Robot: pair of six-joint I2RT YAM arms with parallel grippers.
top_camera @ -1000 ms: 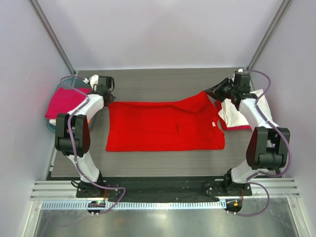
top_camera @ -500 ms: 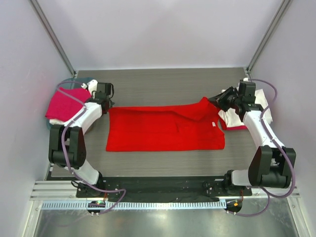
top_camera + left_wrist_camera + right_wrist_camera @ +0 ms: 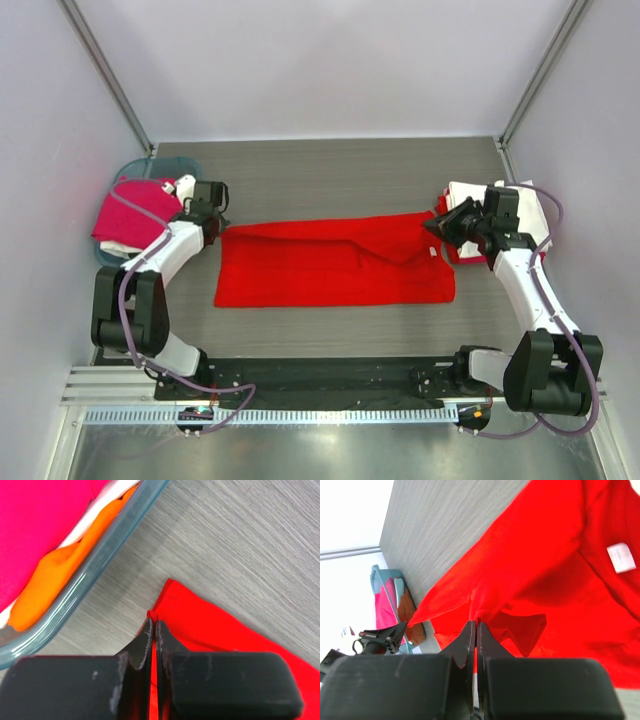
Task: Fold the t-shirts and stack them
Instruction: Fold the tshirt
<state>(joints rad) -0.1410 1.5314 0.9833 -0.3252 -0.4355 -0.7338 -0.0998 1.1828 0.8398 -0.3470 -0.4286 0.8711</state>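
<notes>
1. The red t-shirt [image 3: 330, 270] lies spread across the middle of the bench [image 3: 330, 165], long side running left to right. A second ago its far right corner was lifted into a peak; now that peak has sunk low, and the whole far edge sits closer to the arms' bases.
2. The left pincer [image 3: 216, 222] is pressed together on the shirt's far left corner. The left wrist view shows its fingertips [image 3: 153, 625] closed on a thin fold of red cloth [image 3: 210, 625] just above the bench. It has slid nearer since the earlier frame, and its arm now bends further out to the left.
3. The right pincer [image 3: 432, 226] is likewise pinching the far right edge. In its wrist view the tips [image 3: 474, 626] meet on a raised ridge of the red fabric [image 3: 545, 560], with a white label [image 3: 621, 558] showing on the cloth beyond. This pincer has dropped and come nearer, and its arm has swung out to the right.
4. The near edge of the shirt lies where it did before.
5. The teal basket [image 3: 135, 167] sits at the left edge, unmoved, holding a pink t-shirt [image 3: 130, 210] over an orange t-shirt [image 3: 60, 570].
6. A white t-shirt [image 3: 463, 192] rests at the right side of the bench, behind the right arm, more of it showing now.
</notes>
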